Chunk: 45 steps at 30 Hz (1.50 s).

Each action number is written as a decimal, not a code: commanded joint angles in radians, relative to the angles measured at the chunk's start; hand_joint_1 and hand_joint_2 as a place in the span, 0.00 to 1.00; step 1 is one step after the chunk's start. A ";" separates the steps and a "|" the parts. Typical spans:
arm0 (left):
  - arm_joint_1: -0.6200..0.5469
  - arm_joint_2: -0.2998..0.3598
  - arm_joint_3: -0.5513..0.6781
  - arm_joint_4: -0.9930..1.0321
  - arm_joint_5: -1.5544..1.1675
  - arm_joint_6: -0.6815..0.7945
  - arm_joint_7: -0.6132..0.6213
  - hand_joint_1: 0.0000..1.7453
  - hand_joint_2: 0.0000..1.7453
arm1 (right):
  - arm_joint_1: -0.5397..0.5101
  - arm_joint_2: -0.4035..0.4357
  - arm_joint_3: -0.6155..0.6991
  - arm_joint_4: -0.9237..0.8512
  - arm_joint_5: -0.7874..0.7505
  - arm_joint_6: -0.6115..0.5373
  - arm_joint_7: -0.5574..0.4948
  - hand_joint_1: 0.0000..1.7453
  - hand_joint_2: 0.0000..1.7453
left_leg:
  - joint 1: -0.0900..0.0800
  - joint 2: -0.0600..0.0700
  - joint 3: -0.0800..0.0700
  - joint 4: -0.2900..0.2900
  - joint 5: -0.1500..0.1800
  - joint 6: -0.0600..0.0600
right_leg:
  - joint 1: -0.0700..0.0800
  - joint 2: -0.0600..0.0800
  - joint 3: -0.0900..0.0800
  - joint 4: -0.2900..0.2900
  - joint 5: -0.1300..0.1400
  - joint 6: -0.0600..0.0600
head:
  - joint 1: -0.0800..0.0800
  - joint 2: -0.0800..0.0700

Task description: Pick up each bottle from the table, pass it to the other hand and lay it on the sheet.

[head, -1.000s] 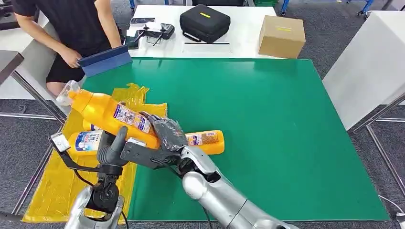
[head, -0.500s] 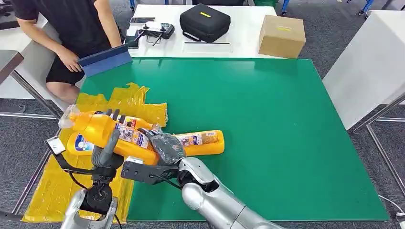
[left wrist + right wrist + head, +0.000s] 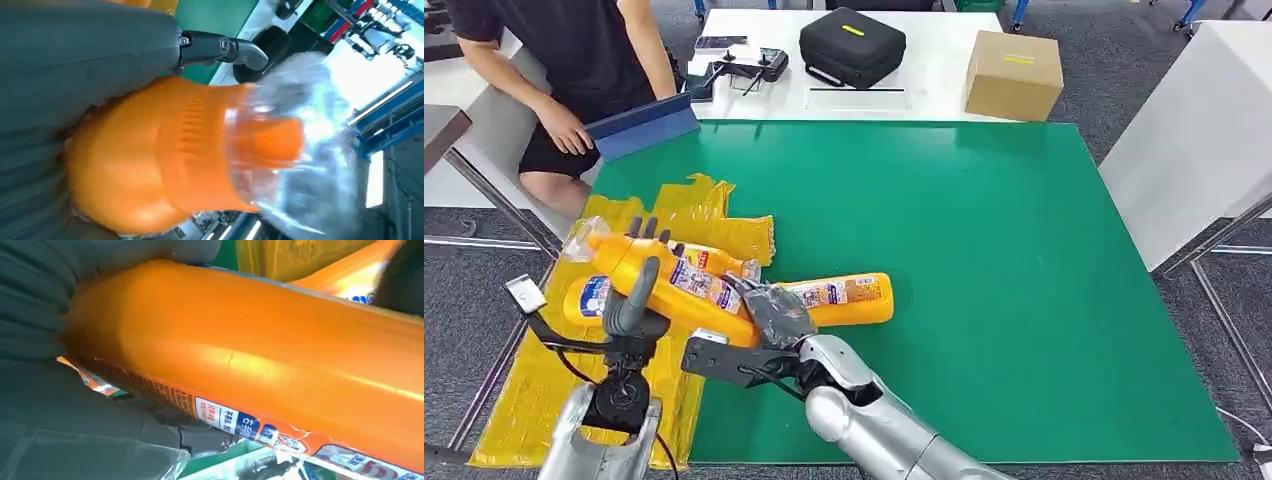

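Observation:
An orange bottle (image 3: 679, 285) with a clear cap hangs tilted over the yellow sheet (image 3: 534, 400), cap toward the left. My left hand (image 3: 629, 305) is closing on it near the neck, thumb in front and fingers behind. My right hand (image 3: 772, 308) holds its base end. Up close, the left wrist view has the bottle's shoulder and cap (image 3: 165, 165) against the left hand (image 3: 75, 50), and the right wrist view has the body (image 3: 280, 350) in the right hand (image 3: 40, 305). Another orange bottle (image 3: 584, 298) lies on the sheet beneath. A third (image 3: 854, 293) lies on the green mat (image 3: 984, 250).
A person (image 3: 554, 50) sits at the far left corner holding a blue folder (image 3: 644, 125). A white table behind carries a black case (image 3: 852, 45) and a cardboard box (image 3: 1014, 75). Another white table (image 3: 1194, 130) stands to the right.
The held bottle has come down toward the sheet. My left hand has shifted left and is now closing on the bottle near the neck, while the right hand stays on the base.

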 commanded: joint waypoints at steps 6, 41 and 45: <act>-0.124 0.009 0.028 0.037 -0.024 -0.025 -0.011 1.00 1.00 | 0.074 -0.024 0.083 0.065 0.020 0.058 -0.043 1.00 1.00 | 0.002 -0.003 0.004 0.000 -0.001 -0.004 | 0.002 -0.004 0.006 -0.001 -0.002 -0.002 | -0.001 0.000; -0.178 0.018 -0.029 0.167 -0.044 -0.113 0.001 0.00 0.00 | -0.049 -0.016 0.020 0.104 -0.023 0.017 -0.072 1.00 1.00 | 0.001 -0.003 0.002 0.000 0.000 -0.003 | 0.001 -0.003 0.004 0.000 -0.001 -0.002 | 0.000 0.000; -0.170 0.018 -0.047 0.156 -0.044 -0.113 0.001 0.00 0.00 | -0.057 -0.017 0.007 0.091 -0.013 0.019 -0.064 1.00 1.00 | 0.001 -0.004 0.003 0.001 -0.001 -0.004 | 0.001 -0.004 0.006 0.000 -0.002 -0.002 | 0.000 0.000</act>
